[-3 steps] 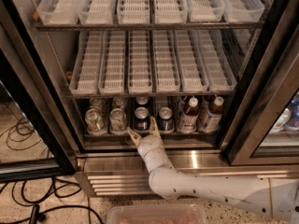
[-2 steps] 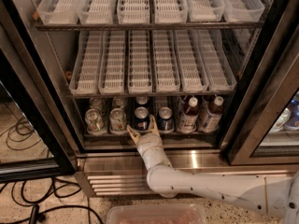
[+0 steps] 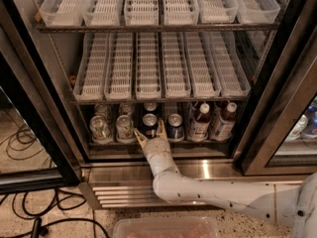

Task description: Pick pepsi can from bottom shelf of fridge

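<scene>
Reaching into fridge [image 3: 208, 170] bottom shelf [image 3: 111, 144] with gripper [image 3: 148, 127] spread wide, fingers [image 3: 140, 138] flanking front pepsi can [image 3: 149, 119], between silver-green cans [image 3: 125, 128] left and second blue can [image 3: 174, 126] right.

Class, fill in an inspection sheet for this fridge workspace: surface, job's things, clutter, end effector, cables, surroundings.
Surface: bottom shelf, a dark low tier behind a metal front rail, stocked with drinks.
Job's things: pepsi can upright in the front row, near the middle; second blue can just right of it.
Clutter: silver-green cans at left, white-capped bottles at right.
End effector: end effector at the shelf front, open, fingers either side of the pepsi can; contact cannot be told.
Cables: black cables looped on the floor left of the fridge.
Surroundings: white lane trays above; plastic tub in front.
</scene>
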You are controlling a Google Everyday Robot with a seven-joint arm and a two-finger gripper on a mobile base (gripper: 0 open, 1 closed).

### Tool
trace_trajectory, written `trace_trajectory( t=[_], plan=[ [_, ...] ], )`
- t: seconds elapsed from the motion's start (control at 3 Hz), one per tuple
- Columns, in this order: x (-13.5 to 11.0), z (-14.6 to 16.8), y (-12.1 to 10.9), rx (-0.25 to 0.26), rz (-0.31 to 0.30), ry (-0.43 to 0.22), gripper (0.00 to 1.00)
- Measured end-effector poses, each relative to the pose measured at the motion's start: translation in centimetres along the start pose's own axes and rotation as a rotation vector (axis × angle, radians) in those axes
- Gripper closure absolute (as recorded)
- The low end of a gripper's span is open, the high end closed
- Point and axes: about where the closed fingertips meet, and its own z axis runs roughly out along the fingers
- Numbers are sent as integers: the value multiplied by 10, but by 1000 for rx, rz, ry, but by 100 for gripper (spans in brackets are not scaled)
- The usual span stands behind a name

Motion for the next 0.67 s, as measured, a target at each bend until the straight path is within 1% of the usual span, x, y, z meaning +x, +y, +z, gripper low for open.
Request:
trace_trajectory(
  t=[0.33,0.67],
  plan=[
    [-1,5,-2,9,9,-4,56],
    [-1,5,-2,9,9,-4,79]
  ],
)
